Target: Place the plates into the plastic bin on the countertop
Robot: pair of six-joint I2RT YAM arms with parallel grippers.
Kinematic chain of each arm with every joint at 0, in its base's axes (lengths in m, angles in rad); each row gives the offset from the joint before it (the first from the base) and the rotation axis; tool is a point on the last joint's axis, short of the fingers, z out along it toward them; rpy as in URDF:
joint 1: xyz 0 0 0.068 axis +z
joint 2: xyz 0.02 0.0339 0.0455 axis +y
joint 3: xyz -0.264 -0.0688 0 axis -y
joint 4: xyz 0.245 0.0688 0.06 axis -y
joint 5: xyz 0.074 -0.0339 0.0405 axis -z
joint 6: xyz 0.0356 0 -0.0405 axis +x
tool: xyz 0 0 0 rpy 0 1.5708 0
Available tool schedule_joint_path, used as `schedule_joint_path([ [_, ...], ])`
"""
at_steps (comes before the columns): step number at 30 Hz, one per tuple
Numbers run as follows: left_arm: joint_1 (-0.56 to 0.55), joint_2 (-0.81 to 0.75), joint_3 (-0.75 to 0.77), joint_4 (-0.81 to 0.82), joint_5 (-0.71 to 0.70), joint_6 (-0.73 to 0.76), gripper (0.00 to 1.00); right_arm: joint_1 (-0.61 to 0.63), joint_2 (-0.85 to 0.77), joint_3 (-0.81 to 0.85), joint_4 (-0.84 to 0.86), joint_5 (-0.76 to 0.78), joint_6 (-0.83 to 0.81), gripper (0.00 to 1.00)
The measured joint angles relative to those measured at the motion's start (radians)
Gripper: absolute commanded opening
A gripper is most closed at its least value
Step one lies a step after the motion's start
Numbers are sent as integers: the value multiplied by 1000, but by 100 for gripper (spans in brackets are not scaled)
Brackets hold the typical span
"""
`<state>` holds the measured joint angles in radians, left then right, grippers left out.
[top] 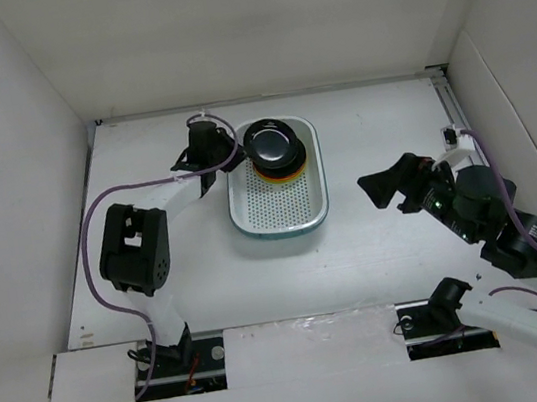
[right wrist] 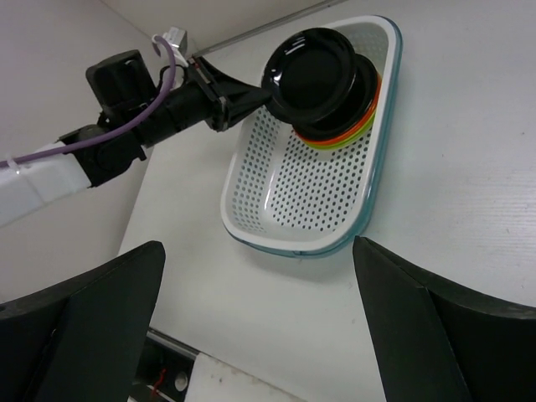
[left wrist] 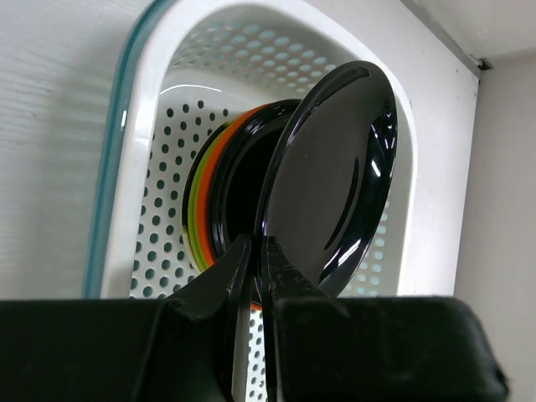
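Observation:
The white perforated plastic bin sits mid-countertop. At its far end lies a stack of plates: black on top, orange and lime green edges below. My left gripper is shut on the rim of a black plate, holding it tilted just above the stack. In the left wrist view the fingertips pinch the plate's lower edge, with the stack behind and the bin wall around it. My right gripper is open and empty, right of the bin. The cream plate is hidden.
White walls enclose the countertop on the left, back and right. The near half of the bin's perforated floor holds nothing. The arm bases stand at the near edge, and a purple cable loops along the left arm.

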<state>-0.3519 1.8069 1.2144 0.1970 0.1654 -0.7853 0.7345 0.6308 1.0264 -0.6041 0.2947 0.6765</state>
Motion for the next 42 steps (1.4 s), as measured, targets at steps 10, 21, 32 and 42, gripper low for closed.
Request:
schedule_joint_path([
  [10,-19,15,36,51,46,4,58,0,0,0,-12,-3,9,100],
  [21,-35,-97,50,-75,-34,35,99,0,10,15,-45,12,9,100],
  [32,-60,-678,-103,-378,-313,144,100,0,67,225,-203,105,0,100],
  [42,-59,-1162,-185,-678,-486,187,100,0,16,296,-309,199,-43,100],
])
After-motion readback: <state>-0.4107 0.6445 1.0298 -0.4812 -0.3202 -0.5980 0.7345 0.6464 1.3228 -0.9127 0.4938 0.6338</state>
